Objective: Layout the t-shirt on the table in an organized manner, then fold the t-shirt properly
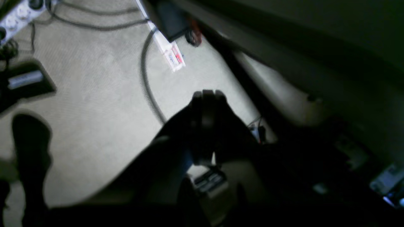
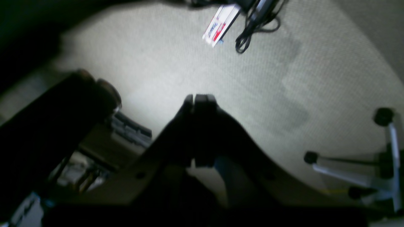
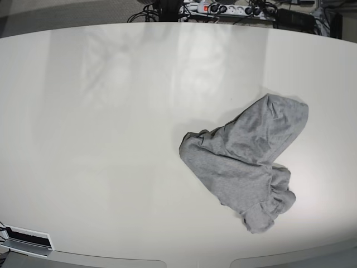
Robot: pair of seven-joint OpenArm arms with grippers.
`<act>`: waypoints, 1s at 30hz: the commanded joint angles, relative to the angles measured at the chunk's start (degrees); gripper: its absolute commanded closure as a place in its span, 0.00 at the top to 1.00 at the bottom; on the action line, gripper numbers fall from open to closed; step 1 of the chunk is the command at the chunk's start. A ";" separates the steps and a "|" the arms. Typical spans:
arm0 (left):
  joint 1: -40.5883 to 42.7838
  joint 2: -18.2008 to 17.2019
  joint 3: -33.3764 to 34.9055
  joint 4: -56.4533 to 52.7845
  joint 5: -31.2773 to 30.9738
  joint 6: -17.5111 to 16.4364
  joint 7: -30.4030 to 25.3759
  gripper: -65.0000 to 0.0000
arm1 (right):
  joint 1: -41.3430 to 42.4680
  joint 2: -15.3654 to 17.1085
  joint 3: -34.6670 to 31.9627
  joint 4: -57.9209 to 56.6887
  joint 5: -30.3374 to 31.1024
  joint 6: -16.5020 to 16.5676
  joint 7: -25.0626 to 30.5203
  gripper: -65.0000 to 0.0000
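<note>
The heather-grey t-shirt (image 3: 245,162) lies crumpled in a heap on the right half of the off-white table (image 3: 100,139) in the base view; no lettering shows. Neither arm shows in the base view. In the left wrist view, my left gripper (image 1: 208,94) is shut with nothing in it, hanging over carpeted floor beside the table's underside. In the right wrist view, my right gripper (image 2: 200,97) is shut and empty, also over the carpet. The shirt shows in neither wrist view.
Power strips and cables (image 3: 223,8) lie beyond the table's far edge. A white power strip (image 1: 167,50) and cables lie on the carpet. A stand with thin legs and black feet stands at the right of the right wrist view.
</note>
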 commanded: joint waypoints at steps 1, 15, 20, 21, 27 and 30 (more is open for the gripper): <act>1.36 -0.94 0.04 3.61 -0.31 -0.48 0.90 0.00 | -2.71 0.35 -0.07 3.23 1.57 0.83 -1.81 0.00; 19.87 -18.40 -1.14 32.70 -0.33 1.09 3.54 0.00 | -26.10 14.88 -0.07 47.15 3.63 -8.20 -3.85 0.00; 26.53 -21.00 -10.29 42.36 -2.99 0.92 3.76 0.00 | -32.59 17.49 -0.07 59.45 -4.07 -13.49 -3.85 0.00; 27.58 -20.96 -13.09 44.65 -4.28 0.04 4.09 0.00 | -33.46 17.64 -0.07 61.66 -5.57 -14.38 -3.89 0.00; 30.25 -20.96 -26.23 57.37 -12.50 -4.46 5.27 0.00 | -34.56 17.57 -0.07 69.53 -14.69 -18.95 -3.78 0.00; 29.99 -20.96 -30.82 61.35 -15.93 -5.81 4.92 0.00 | -34.07 17.57 -0.07 71.67 -17.70 -20.92 -3.48 0.00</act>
